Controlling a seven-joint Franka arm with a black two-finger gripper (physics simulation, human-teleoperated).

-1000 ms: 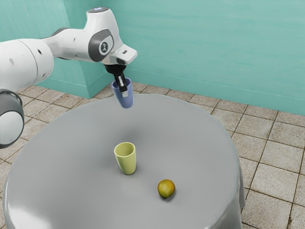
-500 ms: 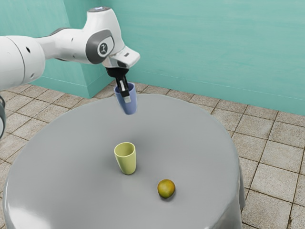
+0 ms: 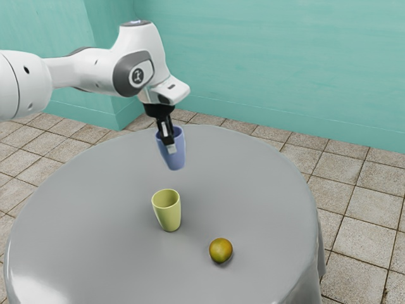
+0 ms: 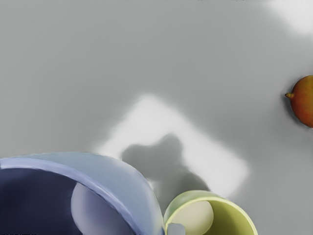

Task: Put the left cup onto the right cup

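Cup carry: blue cup in the air, yellow cup on the table

Gripper [image 3: 167,140] is pinching the blue cup [image 3: 173,152] by its rim, one finger reaching inside the mouth and the other pressing on the outer wall. I am holding the blue cup clear of the gray round table [image 3: 266,209], and it is hanging with a slight tilt, mouth upward. My arm is reaching in from the exterior view's left.

The yellow cup [image 3: 167,210] is standing upright on the table, mouth open to the top, with nothing in it that I can see. The blue cup is hanging higher than it and farther back, not touching it.

A round yellow-orange fruit [image 3: 221,250] is lying on the table near the yellow cup, toward the exterior view's right and front, apart from it.

In the wrist view the blue cup's rim [image 4: 98,171] is looming close under my hand, the yellow cup's mouth [image 4: 230,215] is showing just past it, and the fruit [image 4: 304,100] is sitting well away from both.
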